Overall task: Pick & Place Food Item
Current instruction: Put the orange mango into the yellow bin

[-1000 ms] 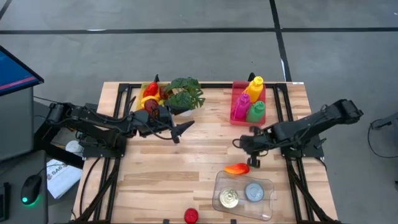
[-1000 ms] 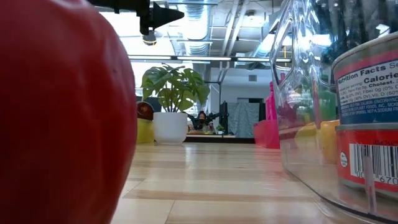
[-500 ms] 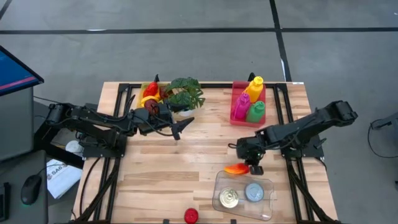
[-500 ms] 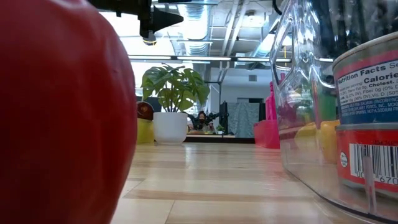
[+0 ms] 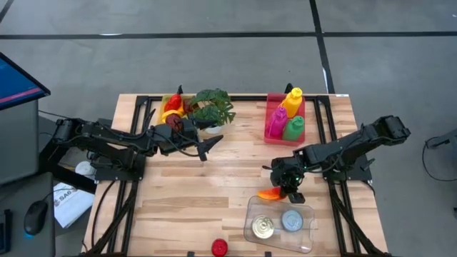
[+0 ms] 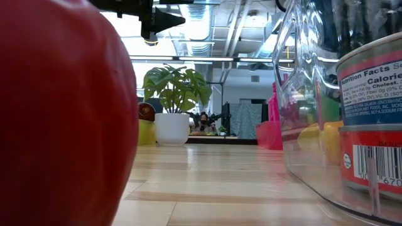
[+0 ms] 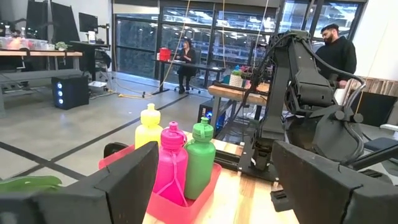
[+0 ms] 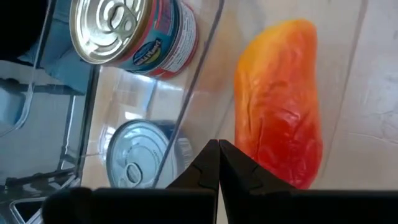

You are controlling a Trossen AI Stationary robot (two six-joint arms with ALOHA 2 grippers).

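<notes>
**Operator:** State the position of the food item and of the working hand.

**Technician:** The orange-red mango (image 8: 278,102) lies on the worktop (image 5: 214,193), just beside the outer wall of the clear tray (image 5: 308,230) that holds two cans. The right hand (image 5: 291,188) hangs directly over it, fingers pressed together, holding nothing.

**Operator:** Handling properties?

**Technician:** Judged as light, wrinkle-skinned and rounded; likely a hollow plastic replica, so stiff but prone to slip or roll. Open the fingers first, then grip across the narrow waist at mid-length, not the tapered ends. Keep clear of the tray wall.

**Operator:** Status farther out?

**Technician:** The left hand (image 5: 207,146) waits near the potted plant (image 5: 212,108), fingers apart and empty. Beyond it, the pink bin of bottles (image 5: 285,118) stands at the far edge.
</notes>
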